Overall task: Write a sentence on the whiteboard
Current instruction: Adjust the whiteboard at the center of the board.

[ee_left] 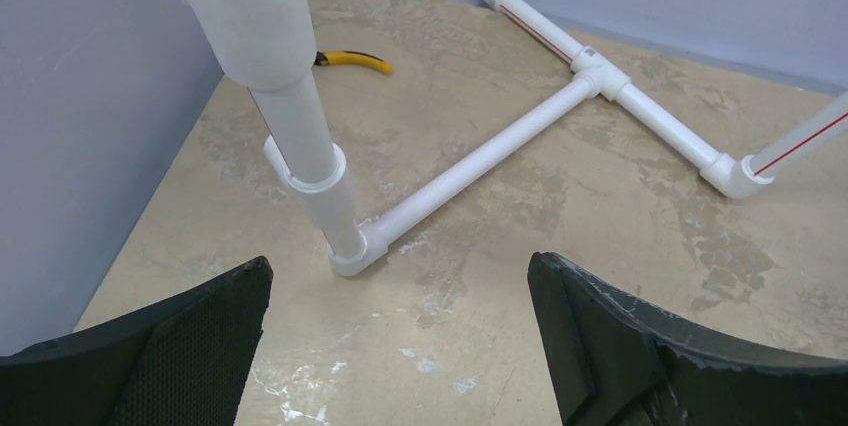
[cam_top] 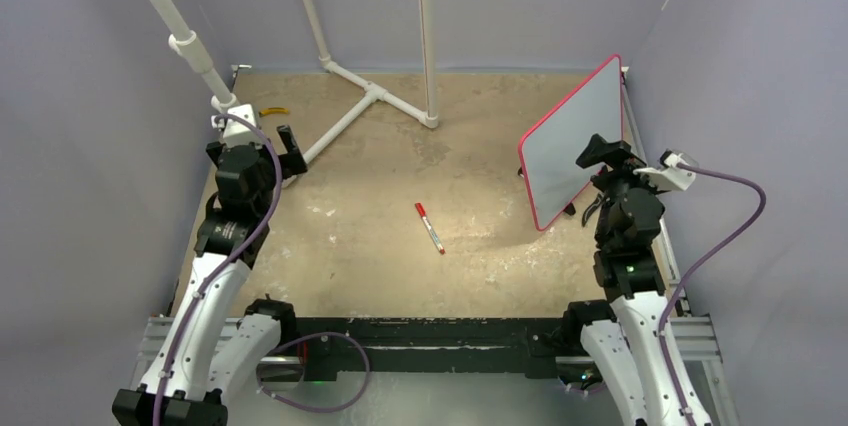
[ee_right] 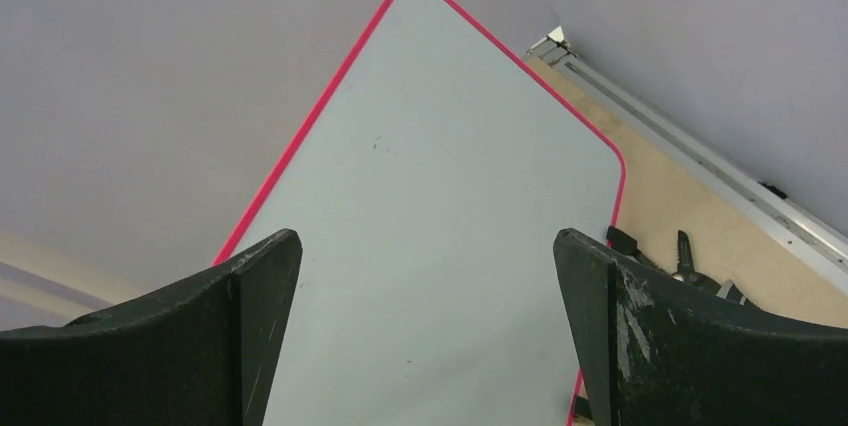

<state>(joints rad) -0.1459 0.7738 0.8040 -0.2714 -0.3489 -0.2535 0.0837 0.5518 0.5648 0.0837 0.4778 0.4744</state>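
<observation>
A red-framed whiteboard (cam_top: pixel 572 141) stands tilted at the right side of the tabletop (cam_top: pixel 380 266), its face apparently plain white. The right arm (cam_top: pixel 628 236) holds its jaws wide apart and empty just before the board. A red-capped marker (cam_top: pixel 430 228) lies mid-tabletop, well apart from both arms. The left arm (cam_top: pixel 235 216) has its jaws wide apart and empty near white pipes (cam_top: pixel 370 96).

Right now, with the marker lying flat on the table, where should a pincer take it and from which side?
Take the marker by the white barrel near its middle, coming straight down from above. It lies flat on the table at a diagonal, so the grip should close across its narrow width, clear of the red cap at its far end.
</observation>
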